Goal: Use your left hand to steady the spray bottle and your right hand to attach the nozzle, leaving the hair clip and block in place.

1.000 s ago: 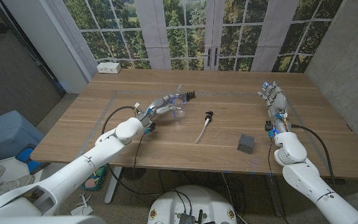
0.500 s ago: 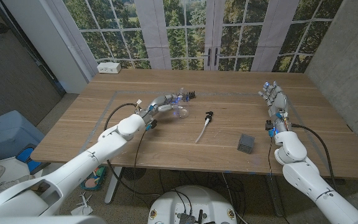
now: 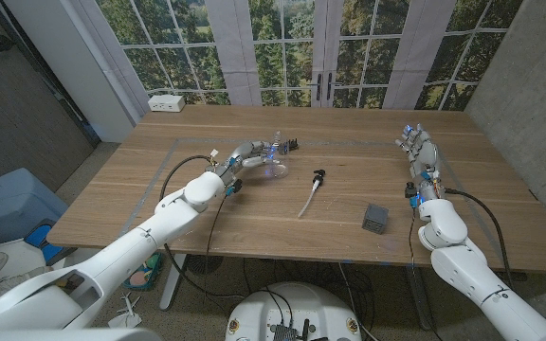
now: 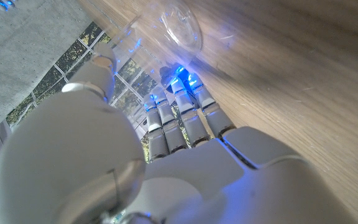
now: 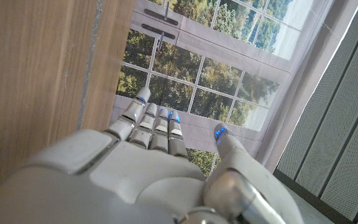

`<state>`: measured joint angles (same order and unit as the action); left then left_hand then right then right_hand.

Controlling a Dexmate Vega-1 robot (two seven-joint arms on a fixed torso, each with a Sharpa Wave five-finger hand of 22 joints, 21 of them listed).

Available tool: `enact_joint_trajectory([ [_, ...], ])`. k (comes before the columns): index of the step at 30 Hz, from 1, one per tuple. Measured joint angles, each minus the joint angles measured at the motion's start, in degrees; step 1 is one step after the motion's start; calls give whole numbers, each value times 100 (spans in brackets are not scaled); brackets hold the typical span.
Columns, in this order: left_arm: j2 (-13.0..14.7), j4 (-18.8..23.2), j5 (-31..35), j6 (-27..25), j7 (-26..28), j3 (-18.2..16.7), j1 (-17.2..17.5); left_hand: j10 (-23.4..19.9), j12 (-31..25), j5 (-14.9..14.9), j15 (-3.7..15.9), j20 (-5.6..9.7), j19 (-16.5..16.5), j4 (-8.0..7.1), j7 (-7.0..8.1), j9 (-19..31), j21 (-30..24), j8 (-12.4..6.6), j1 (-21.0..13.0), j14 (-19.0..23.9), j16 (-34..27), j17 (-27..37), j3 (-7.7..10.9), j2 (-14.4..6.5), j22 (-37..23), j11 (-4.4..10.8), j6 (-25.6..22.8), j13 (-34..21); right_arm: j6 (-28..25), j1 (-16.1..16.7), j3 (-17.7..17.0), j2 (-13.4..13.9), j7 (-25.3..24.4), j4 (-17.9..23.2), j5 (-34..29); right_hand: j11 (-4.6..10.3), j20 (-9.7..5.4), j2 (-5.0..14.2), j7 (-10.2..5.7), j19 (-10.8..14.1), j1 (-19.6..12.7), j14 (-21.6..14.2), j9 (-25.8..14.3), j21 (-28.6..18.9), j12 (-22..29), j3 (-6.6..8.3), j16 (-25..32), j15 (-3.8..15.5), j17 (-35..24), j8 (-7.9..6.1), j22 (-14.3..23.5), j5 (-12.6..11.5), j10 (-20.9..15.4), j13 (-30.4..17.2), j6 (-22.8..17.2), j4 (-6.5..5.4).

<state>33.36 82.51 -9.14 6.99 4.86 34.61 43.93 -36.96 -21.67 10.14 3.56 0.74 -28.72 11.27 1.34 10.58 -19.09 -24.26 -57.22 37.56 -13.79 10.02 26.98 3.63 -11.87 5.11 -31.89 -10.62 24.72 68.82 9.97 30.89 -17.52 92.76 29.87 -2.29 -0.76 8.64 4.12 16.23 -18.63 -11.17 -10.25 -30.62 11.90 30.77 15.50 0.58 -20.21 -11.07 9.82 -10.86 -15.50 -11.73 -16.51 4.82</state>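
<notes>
The spray bottle (image 3: 275,159) is seen upper centre, just beyond the left hand (image 3: 250,154), whose fingers are curled about it. The nozzle (image 3: 312,192) lies mid-frame, tube pointing down-left, well apart from the right hand (image 3: 418,152), fingers extended together, nothing held.

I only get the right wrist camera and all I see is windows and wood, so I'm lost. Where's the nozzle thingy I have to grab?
Observer: The nozzle lies in the middle of the table. It is to the left of your right robot hand, and its white tube points back toward the robot.
Operator: Is anything near my arm?
Observer: Yes, a dark block sits on the table just left of your right forearm.
Operator: And the bottle?
Observer: The clear spray bottle is left of the nozzle, and the left robot hand is right at it.
</notes>
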Motion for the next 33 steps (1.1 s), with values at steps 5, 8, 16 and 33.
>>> enact_joint_trajectory([
  [5,-45,-27,55,-10,128,16,1,-145,-1,0,6,82,-82,-1,-7,0,-46,-143,-134,103,0,25,-66,134,0,-38,-114,-3,-418,106,-27,91,-381,354,-188,-20,87,-10,78,129,-287,-333,0,0,79,63,181,-58,-27,-61,33,-44,-203,-15,-222,326],
  [8,-87,-83,69,-1,174,30,1,-307,-7,0,24,119,-119,-20,-1,0,-66,-143,-180,165,0,26,-131,180,0,-42,-245,-4,-869,169,-31,149,-783,622,-401,-50,171,-9,77,252,-422,-586,-20,-18,147,53,333,-33,-111,-113,55,-87,-376,-73,-389,398],
  [16,-173,-216,80,18,212,68,-30,-330,-74,0,13,164,-120,-57,29,0,-111,-142,-246,258,0,26,-216,246,1,-20,-316,-6,-2150,242,-3,252,-1800,1160,-964,4,230,-18,37,435,-642,-964,-57,-129,316,-2,662,56,-355,-190,100,-88,-734,-223,-713,453],
  [33,-355,-560,35,207,153,132,-167,-349,-74,-7,43,193,-150,-82,51,0,-155,-74,-293,309,3,25,-321,293,-23,-20,-379,-10,-5489,49,463,511,-2713,2605,-1643,35,281,-116,26,671,-800,-1343,-83,-289,467,-161,1068,124,-707,-235,149,-88,-989,-392,-908,453],
])
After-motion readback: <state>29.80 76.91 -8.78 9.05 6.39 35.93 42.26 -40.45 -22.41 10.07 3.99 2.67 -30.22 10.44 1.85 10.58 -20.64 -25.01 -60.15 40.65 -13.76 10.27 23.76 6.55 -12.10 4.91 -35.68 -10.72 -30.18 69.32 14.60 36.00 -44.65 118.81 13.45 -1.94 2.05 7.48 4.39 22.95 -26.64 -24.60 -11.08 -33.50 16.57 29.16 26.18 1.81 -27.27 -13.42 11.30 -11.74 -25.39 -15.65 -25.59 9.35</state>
